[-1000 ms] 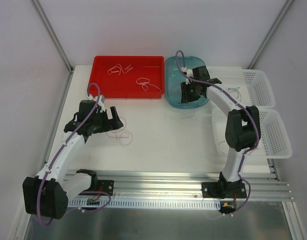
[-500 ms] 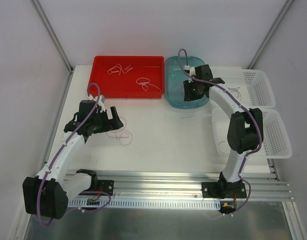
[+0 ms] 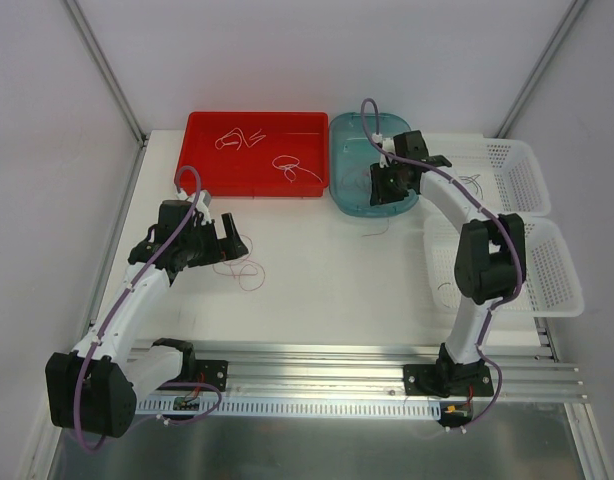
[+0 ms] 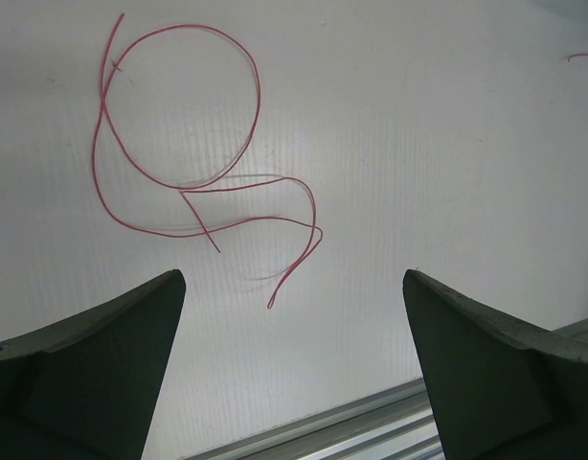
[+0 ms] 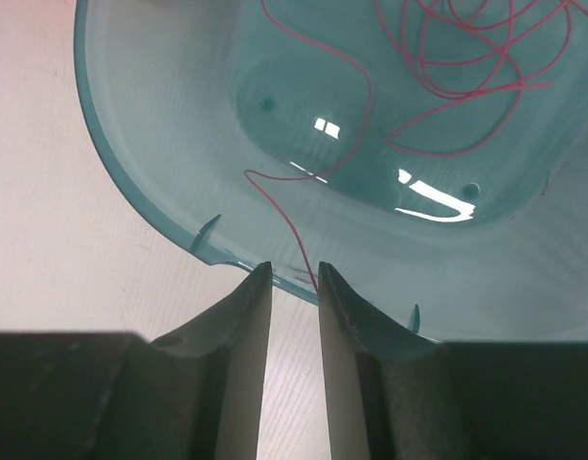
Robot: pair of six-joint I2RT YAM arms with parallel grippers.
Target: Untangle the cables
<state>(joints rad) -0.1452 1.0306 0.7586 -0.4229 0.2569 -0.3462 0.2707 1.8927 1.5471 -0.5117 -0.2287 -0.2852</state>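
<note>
Lab bench (image 3: 327, 290), white enclosure walls (image 3: 47, 150) (aluminium rail (image 3: 337, 356))

White links (image 3: 137, 300), black joints (image 3: 485, 262), purple cables (image 3: 368, 120), dark tool fingers (image 4: 93, 374)

A red tray (image 3: 202, 160) holds white cables (image 3: 292, 168). Just right of it sits a teal bowl (image 3: 347, 150), the right arm's jaws over it. In front of the tray, the left arm's jaws hang beside looped dark red cables (image 3: 249, 270) on the table (image 3: 327, 290).
</note>
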